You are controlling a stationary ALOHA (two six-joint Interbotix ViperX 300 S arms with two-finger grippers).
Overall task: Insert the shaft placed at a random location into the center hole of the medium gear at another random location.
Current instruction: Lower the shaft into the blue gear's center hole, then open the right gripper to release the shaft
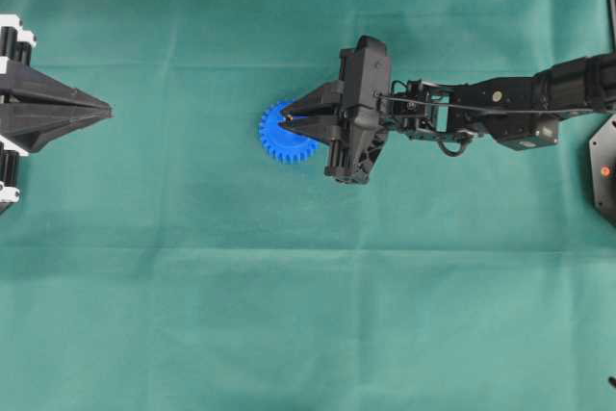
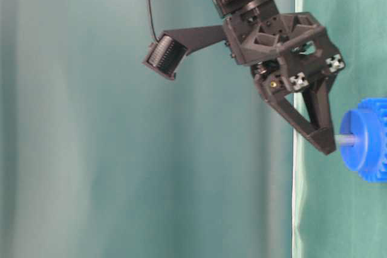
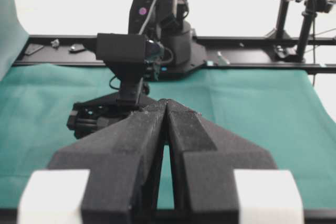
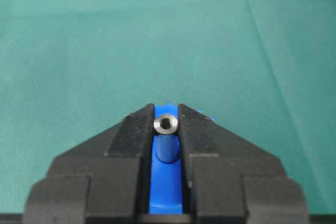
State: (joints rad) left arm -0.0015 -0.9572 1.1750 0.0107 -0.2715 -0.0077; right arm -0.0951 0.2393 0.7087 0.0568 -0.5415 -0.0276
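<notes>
Between the right fingertips: the shaft (image 4: 166,139), a short silvery pin, is clamped there; the right gripper (image 1: 289,122) is narrowed onto it, one finger on either side.
Shaft attitude: in the right wrist view its ringed end faces the camera and its body runs down toward the blue surface beneath.
Shaft, far end: in the table-level view the pin (image 2: 349,139) spans from the fingertips (image 2: 325,140) to the raised hub of the gear and meets the hub's face; whether it has entered the center hole cannot be told, as the hole is covered.
Directly under the fingertips: the medium gear (image 1: 280,141), bright blue and toothed, lying flat on the green cloth (image 1: 289,315), partly hidden by the gripper.
Behind the fingertips: the right arm (image 1: 500,108) reaches in from the right edge of the overhead view.
Well apart, far side of the cloth: the left gripper (image 1: 108,113) sits at the left edge, its fingers (image 3: 181,129) pressed together at the tips, nothing between them, pointing toward the right gripper.
Beneath everything: green cloth with faint fold lines.
</notes>
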